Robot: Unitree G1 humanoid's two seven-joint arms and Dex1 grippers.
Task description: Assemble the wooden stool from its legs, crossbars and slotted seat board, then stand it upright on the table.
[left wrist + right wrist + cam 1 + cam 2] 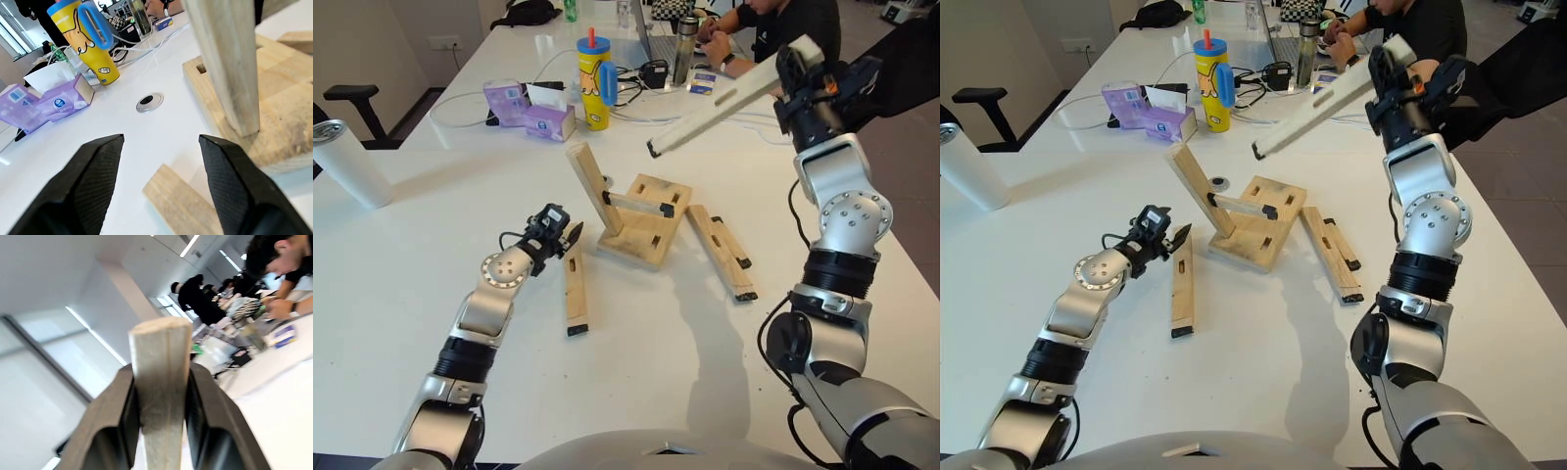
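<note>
The slotted seat board (644, 231) lies flat at mid table with one leg (591, 184) standing tilted in it and a crossbar (636, 204) joined to that leg. A loose leg (575, 288) lies on the table just in front of my left gripper (565, 237), which is open and low beside its far end (176, 205). Two more wooden pieces (722, 251) lie right of the seat. My right gripper (800, 67) is raised high at the right, shut on a long leg (717, 104) that slants down toward the table; its fingers (117, 416) clamp the leg's end (161, 396).
A yellow tumbler (595, 82), purple tissue packs (530, 110), cables and a bottle (684, 49) crowd the far side. A white cylinder (346, 163) stands at the left edge. A cable grommet (149, 101) sits in the tabletop behind the seat. A person sits at the far end.
</note>
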